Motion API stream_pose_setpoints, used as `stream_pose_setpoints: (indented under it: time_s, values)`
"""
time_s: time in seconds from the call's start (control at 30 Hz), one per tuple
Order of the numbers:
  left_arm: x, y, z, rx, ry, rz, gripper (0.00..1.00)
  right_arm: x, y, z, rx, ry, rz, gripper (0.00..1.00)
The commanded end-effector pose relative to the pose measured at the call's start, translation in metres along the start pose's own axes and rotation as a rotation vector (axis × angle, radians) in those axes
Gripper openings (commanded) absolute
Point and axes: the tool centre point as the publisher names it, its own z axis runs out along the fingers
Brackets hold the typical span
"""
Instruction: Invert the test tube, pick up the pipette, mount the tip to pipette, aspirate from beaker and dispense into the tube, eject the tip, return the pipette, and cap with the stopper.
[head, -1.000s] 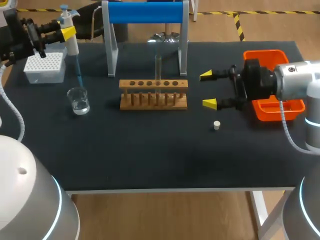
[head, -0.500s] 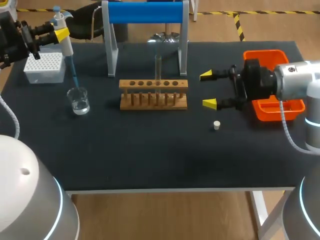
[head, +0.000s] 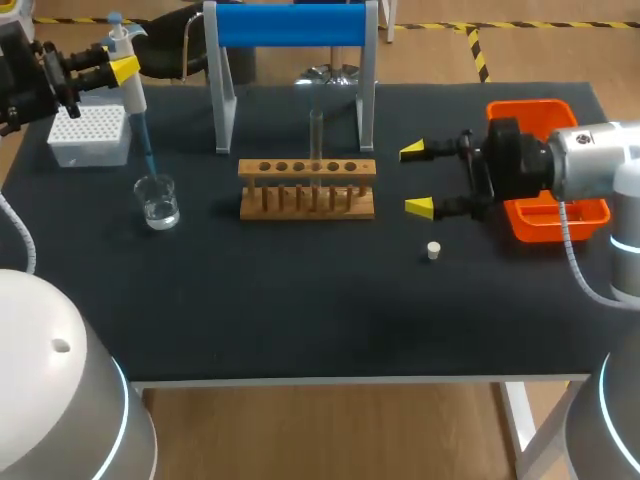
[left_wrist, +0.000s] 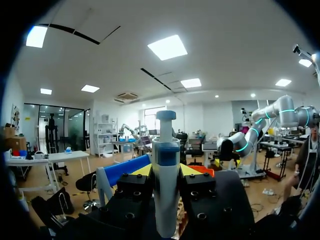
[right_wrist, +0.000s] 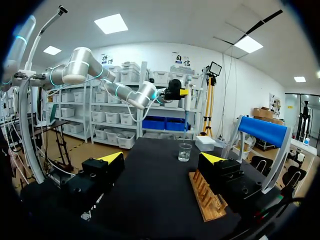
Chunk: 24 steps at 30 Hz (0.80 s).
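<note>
My left gripper (head: 122, 68) is shut on a white pipette (head: 130, 85) at the table's far left. Its blue tip (head: 146, 148) points down and ends at the rim of the glass beaker (head: 158, 202), which holds clear liquid. In the left wrist view the pipette (left_wrist: 165, 185) stands upright between the fingers. A glass test tube (head: 316, 135) stands upright in the wooden rack (head: 307, 190). The small white stopper (head: 433, 250) lies on the mat in front of my right gripper (head: 418, 180), which hangs open and empty right of the rack. From the right wrist, the beaker (right_wrist: 184, 152) is far ahead.
A white tip box (head: 90, 135) sits behind the beaker. A blue-topped stand (head: 290, 25) rises behind the rack. An orange tray (head: 548, 215) lies under my right arm at the right edge. The rack (right_wrist: 206, 200) runs beside the right gripper (right_wrist: 162, 158).
The left arm carried the pipette a little to the left a second ago, then held still. The right arm has not moved.
</note>
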Motion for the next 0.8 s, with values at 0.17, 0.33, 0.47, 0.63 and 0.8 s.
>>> stream_pose_setpoints:
  time_s: [0.17, 0.33, 0.47, 0.63, 0.8]
  values:
    - [0.0, 0.0, 0.0, 0.0, 0.001, 0.001, 0.0, 0.0, 0.001, -0.001, 0.001, 0.001, 0.0, 1.0]
    - [0.0, 0.0, 0.0, 0.0, 0.001, 0.001, 0.0, 0.0, 0.001, -0.001, 0.001, 0.001, 0.0, 1.0]
    - [0.0, 0.0, 0.0, 0.0, 0.001, 0.001, 0.0, 0.0, 0.001, 0.005, 0.016, -0.001, -0.002, 1.0]
    - [0.0, 0.0, 0.0, 0.0, 0.001, 0.001, 0.0, -0.001, 0.002, 0.027, 0.072, -0.034, -0.006, 1.0]
    - [0.0, 0.0, 0.0, 0.0, 0.001, 0.001, 0.0, 0.001, 0.006, 0.061, 0.141, -0.068, -0.008, 1.0]
